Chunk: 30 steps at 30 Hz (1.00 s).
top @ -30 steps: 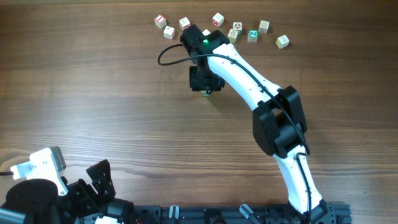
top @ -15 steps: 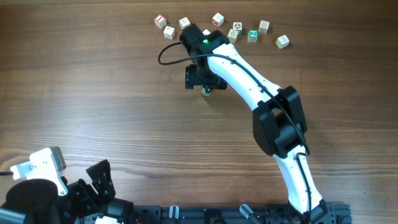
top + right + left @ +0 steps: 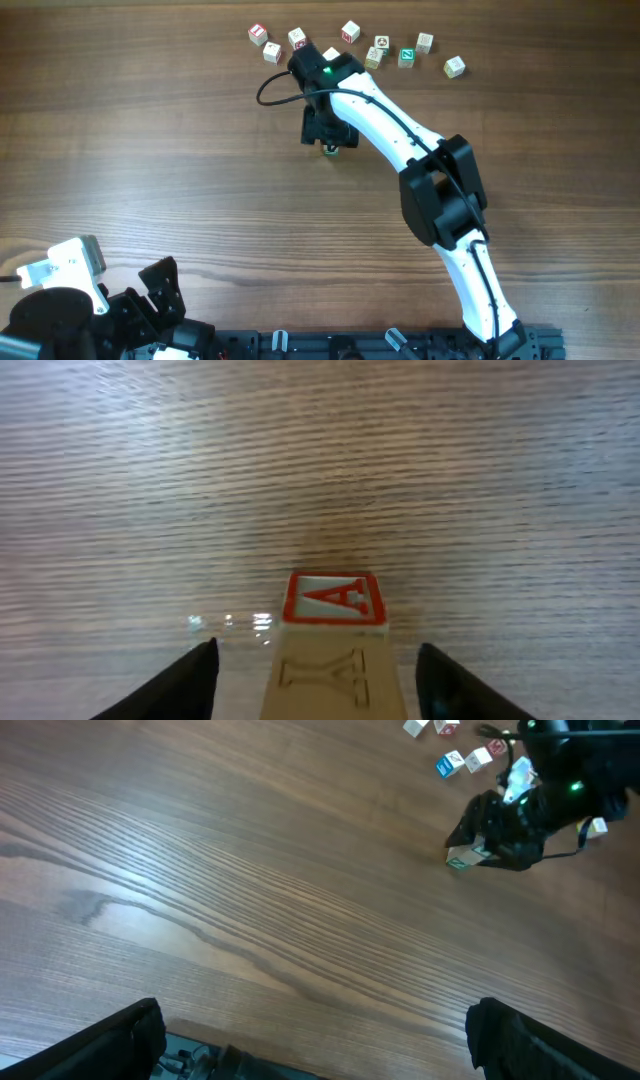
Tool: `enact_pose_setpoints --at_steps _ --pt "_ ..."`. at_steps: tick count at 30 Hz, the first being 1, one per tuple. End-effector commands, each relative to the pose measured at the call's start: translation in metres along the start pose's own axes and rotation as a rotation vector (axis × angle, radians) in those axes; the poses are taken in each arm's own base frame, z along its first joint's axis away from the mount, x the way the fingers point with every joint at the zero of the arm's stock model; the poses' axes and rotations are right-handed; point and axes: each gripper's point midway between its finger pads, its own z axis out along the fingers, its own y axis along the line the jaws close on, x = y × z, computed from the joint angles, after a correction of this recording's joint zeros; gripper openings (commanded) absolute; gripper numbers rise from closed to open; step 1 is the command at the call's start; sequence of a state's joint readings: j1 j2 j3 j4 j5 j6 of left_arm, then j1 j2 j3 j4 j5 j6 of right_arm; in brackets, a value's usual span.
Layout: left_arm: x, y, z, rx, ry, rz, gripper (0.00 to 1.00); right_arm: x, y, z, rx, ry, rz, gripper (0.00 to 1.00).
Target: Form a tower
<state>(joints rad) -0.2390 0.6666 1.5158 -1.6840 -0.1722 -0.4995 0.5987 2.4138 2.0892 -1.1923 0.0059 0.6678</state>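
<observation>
Slightly leftward since a second ago swings my right elbow. Right claw straddles the tower at the far middle: pale wooden cubes, a red-framed A face, green print at the base. Jaws part-open, clear of both sides, holding nothing.

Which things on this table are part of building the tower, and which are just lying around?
In the job: the tower; right claw, open either side of it.
Lying about: red-printed cube; green-printed cube; far-right cube; left claw, idle.
</observation>
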Motion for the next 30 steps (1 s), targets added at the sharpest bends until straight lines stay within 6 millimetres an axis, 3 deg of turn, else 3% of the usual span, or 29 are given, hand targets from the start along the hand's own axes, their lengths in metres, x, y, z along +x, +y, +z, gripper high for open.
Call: enact_pose_setpoints --at_steps 1,11,19,30 --pt "-0.0011 0.0023 -0.0005 -0.011 -0.010 -0.009 1.00 0.0031 -0.0025 0.0088 0.010 0.023 -0.011 0.56" --pt "-0.0011 0.0023 -0.0005 -0.011 -0.010 -0.009 1.00 0.0059 -0.0042 0.0164 0.002 0.056 -0.028 0.41" --pt "-0.0010 0.0023 -0.0005 -0.011 -0.010 -0.009 1.00 0.0025 -0.0091 0.0168 0.002 0.057 -0.039 0.38" --pt "-0.0011 0.0023 -0.0005 -0.011 -0.010 -0.009 1.00 0.0030 -0.0096 0.0168 0.003 0.060 -0.070 0.23"
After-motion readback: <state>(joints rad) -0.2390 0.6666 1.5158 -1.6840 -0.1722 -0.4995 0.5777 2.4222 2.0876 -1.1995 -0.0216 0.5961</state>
